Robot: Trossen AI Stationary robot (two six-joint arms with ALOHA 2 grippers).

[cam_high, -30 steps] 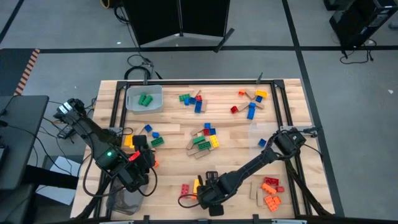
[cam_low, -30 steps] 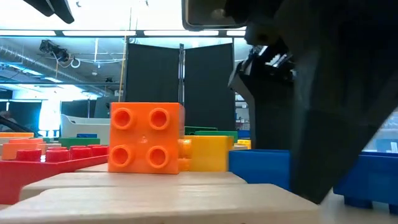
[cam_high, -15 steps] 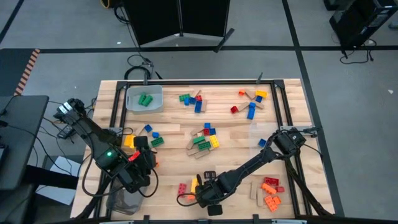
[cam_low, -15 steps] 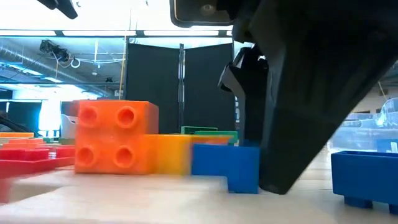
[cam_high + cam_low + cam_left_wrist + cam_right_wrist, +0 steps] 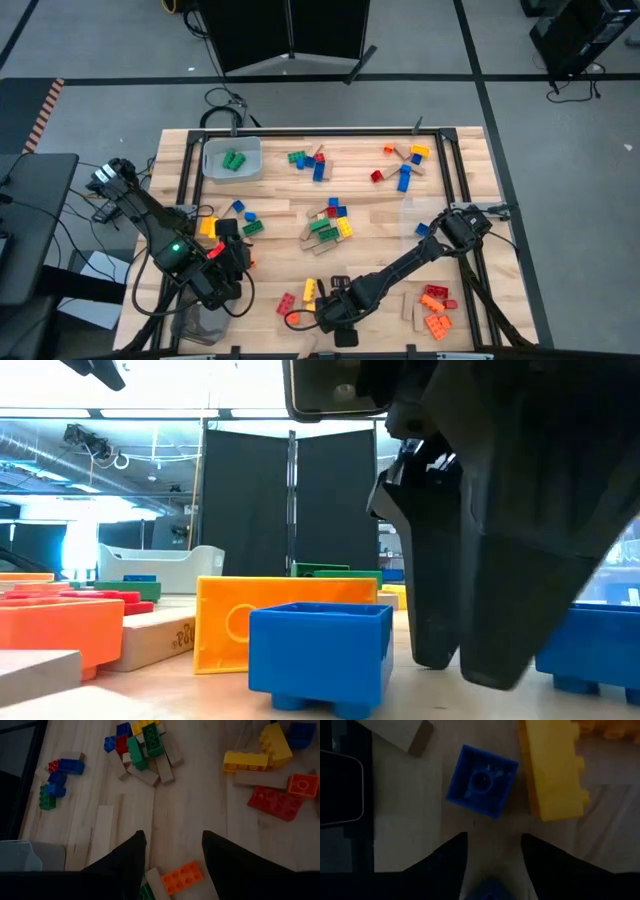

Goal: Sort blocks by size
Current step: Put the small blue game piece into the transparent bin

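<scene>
Two bricks sit just ahead of my right fingers (image 5: 450,865), which hang spread and pinch nothing at the near edge of the desk (image 5: 380,215). One is a square blue block (image 5: 481,781), lying hollow side up. The other is a long yellow brick (image 5: 552,770) just beside it. If I close carelessly, I judge I would catch both, or nudge the blue one so it skids on the smooth wood. Its glossy plastic walls are thin and slick, so an off-centre pinch could pop it free. A plain matte wooden piece (image 5: 402,732) lies nearby. My left fingers (image 5: 125,865) are also spread, with a studded orange brick (image 5: 182,877) showing in the gap between them. Other blocks lie in loose heaps across the desk.
</scene>
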